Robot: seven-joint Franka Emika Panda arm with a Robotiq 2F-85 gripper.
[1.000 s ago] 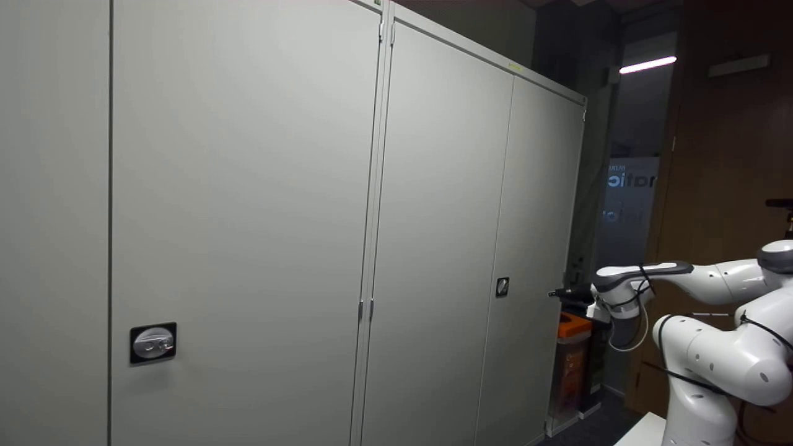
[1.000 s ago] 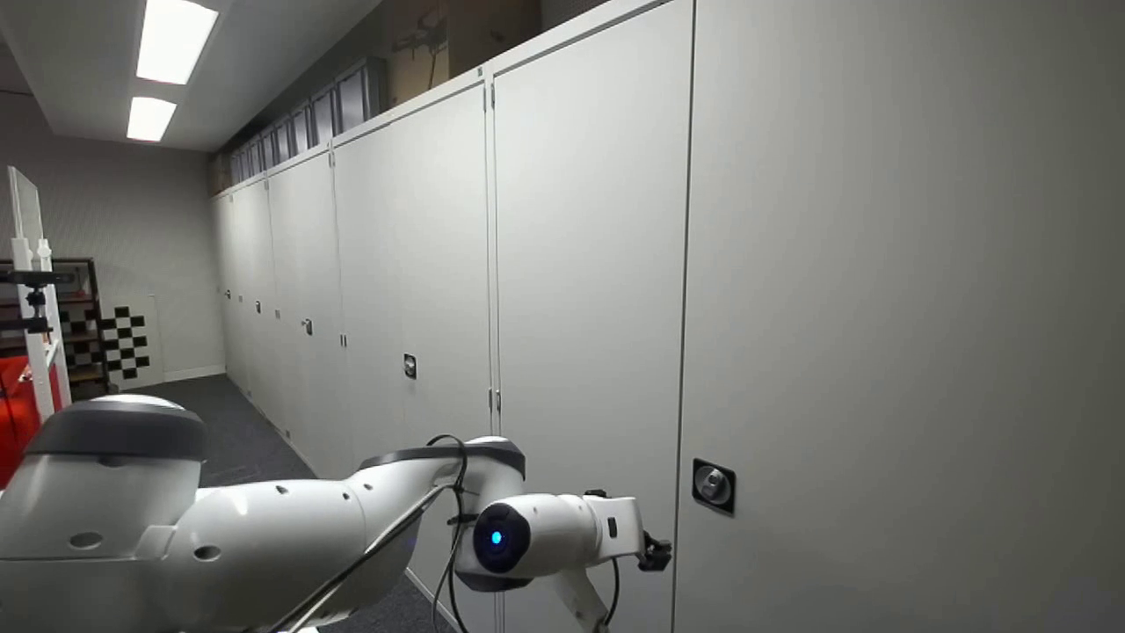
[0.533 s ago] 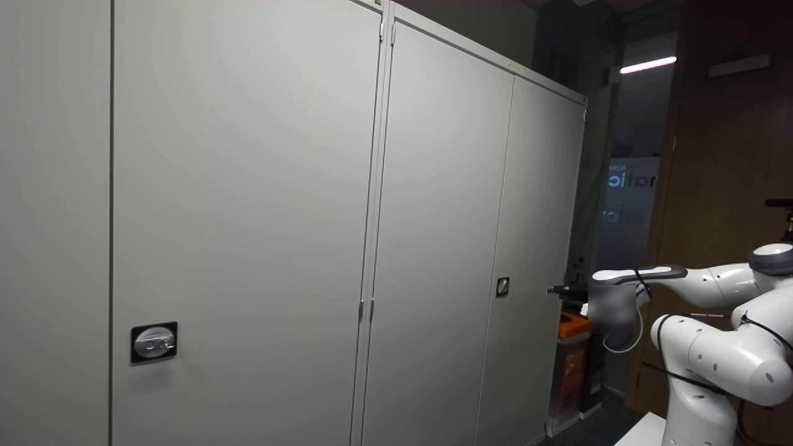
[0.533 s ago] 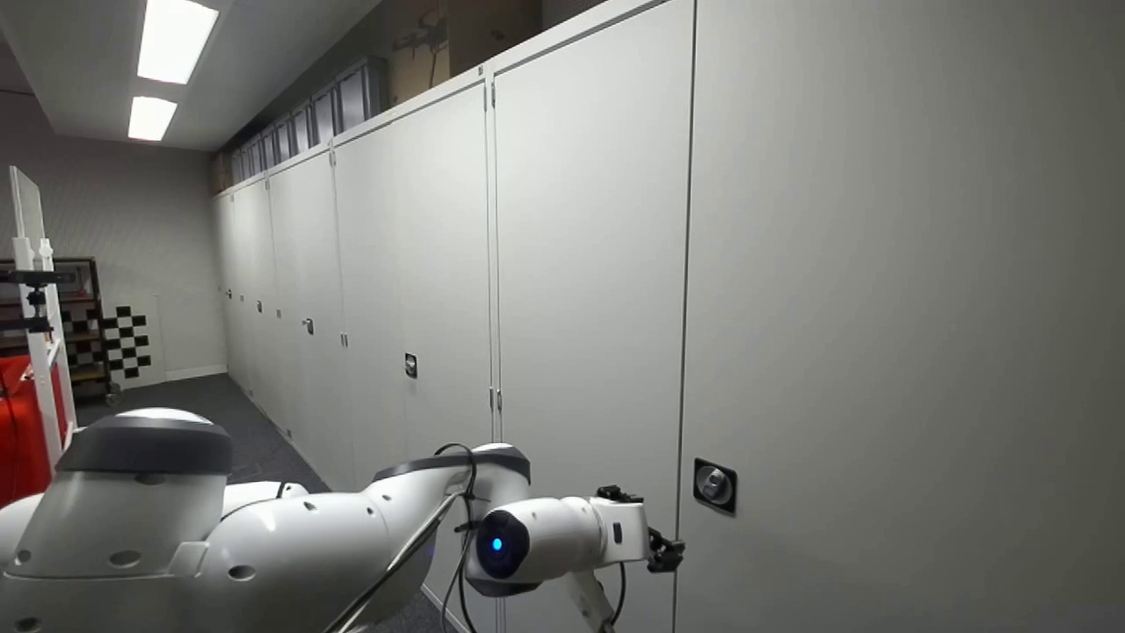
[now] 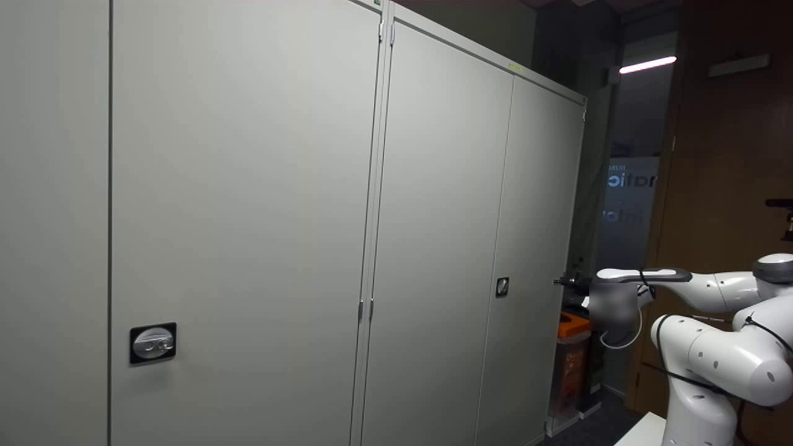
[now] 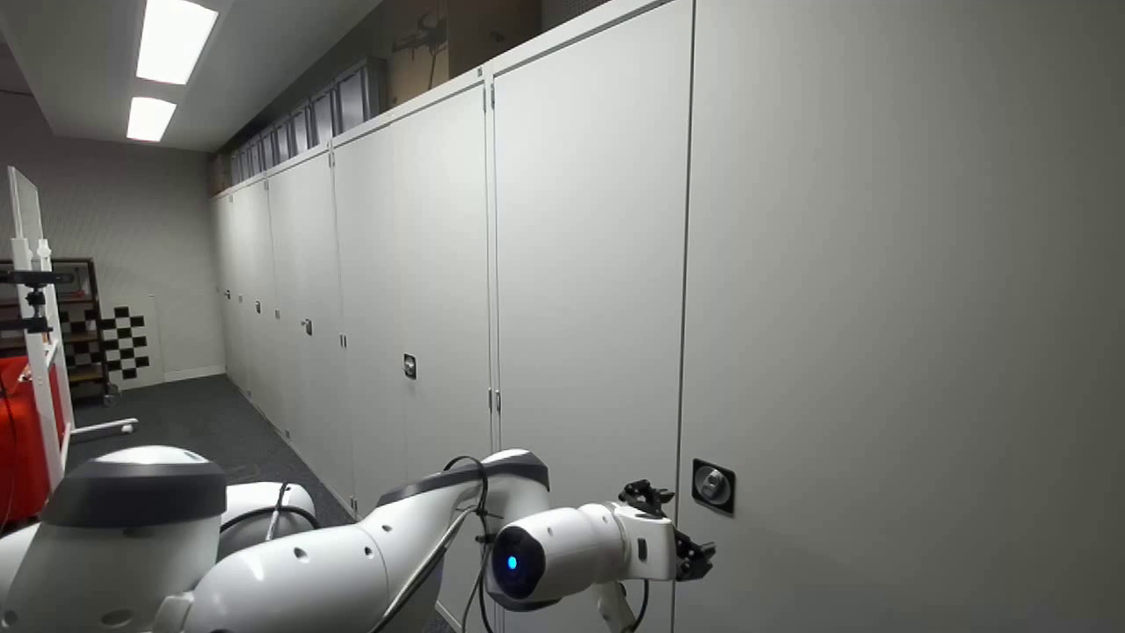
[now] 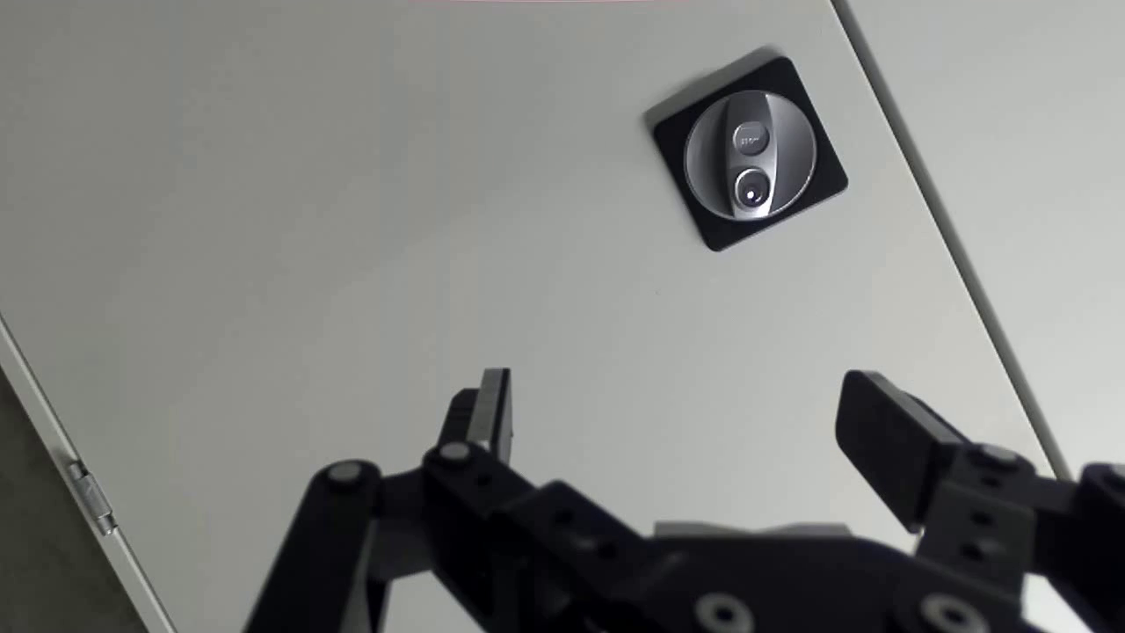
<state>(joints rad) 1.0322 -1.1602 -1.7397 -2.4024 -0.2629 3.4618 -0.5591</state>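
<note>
The cabinet (image 7: pixel 352 220) is closed, its knob (image 7: pixel 751 158) has long axis nearly vertical in the wrist view, and the gripper (image 7: pixel 677 396) stands wide, empty.

The place appeared to be an office-like laboratory: a white robot arm (image 6: pixel 299 571) stood before a long row of grey cabinets (image 6: pixel 580 264) with round locks (image 6: pixel 714 485), bright lamps (image 6: pixel 176 40) were in the ceiling (image 6: pixel 264 53), and a chequered board (image 6: pixel 125 343) was near the far wall (image 6: pixel 185 264).
</note>
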